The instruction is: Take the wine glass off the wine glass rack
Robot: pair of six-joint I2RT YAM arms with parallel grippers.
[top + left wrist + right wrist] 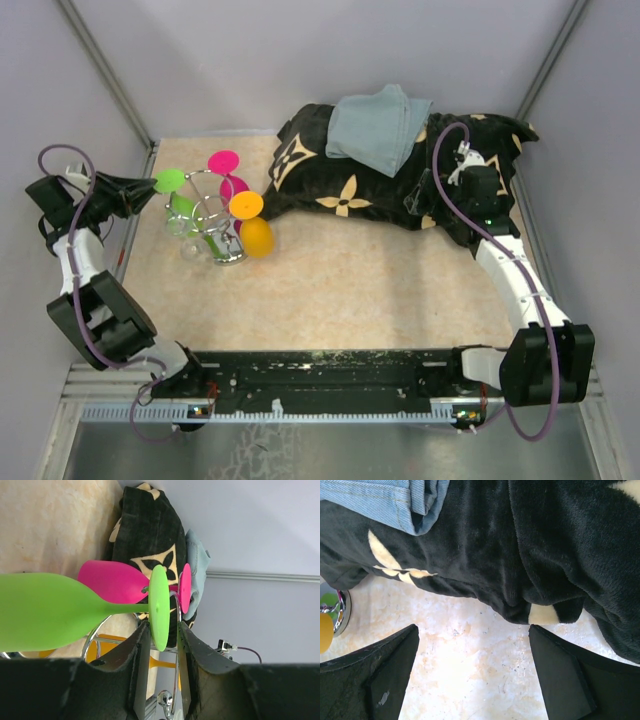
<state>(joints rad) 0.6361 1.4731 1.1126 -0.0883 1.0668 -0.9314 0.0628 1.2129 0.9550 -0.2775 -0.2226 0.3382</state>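
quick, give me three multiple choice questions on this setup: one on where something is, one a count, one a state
1. Where does the denim cloth lie?
A on the black blanket
B under the left arm
C on the floor

2. How many glasses hang on the wine glass rack?
A one
B three
C five

3. How does the right tool stand?
A shut on a glass
B shut on cloth
C open and empty

Key:
1. A, the denim rests atop the blanket.
2. B, there is a green glass, a pink glass and an orange glass.
3. C, its fingers are spread with only table between them.
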